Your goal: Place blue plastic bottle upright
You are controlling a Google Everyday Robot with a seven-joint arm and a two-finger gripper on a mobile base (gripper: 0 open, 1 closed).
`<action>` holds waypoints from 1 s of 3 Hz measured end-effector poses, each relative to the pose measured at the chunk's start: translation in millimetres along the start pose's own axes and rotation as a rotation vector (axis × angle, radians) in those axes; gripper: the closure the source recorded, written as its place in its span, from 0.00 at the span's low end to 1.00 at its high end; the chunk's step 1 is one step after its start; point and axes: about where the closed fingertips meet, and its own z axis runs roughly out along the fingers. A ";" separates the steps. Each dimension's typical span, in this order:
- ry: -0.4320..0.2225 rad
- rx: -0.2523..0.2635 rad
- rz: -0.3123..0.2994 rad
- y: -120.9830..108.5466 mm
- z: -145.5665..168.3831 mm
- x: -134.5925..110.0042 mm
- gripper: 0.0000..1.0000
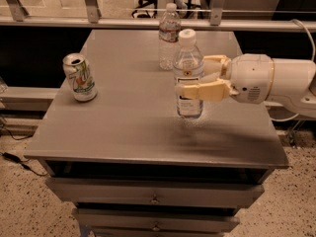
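Table [123, 127] – can [79, 78] left, slim bottle [169, 36] rear, blue plastic bottle [189, 105] ctr – gripper [193, 75] clasping it

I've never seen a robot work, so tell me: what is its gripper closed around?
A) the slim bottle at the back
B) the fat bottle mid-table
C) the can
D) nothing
B: the gripper has a finger on each side of the upright fat bottle; the can and slim bottle stand apart.
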 end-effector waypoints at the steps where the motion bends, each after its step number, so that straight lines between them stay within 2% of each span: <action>1: -0.033 0.005 -0.006 -1.5 -2.0 11.0 1.00; 2: -0.050 0.004 -0.012 -2.1 -3.8 20.6 1.00; 3: -0.054 -0.010 -0.006 -0.3 -5.1 35.1 0.78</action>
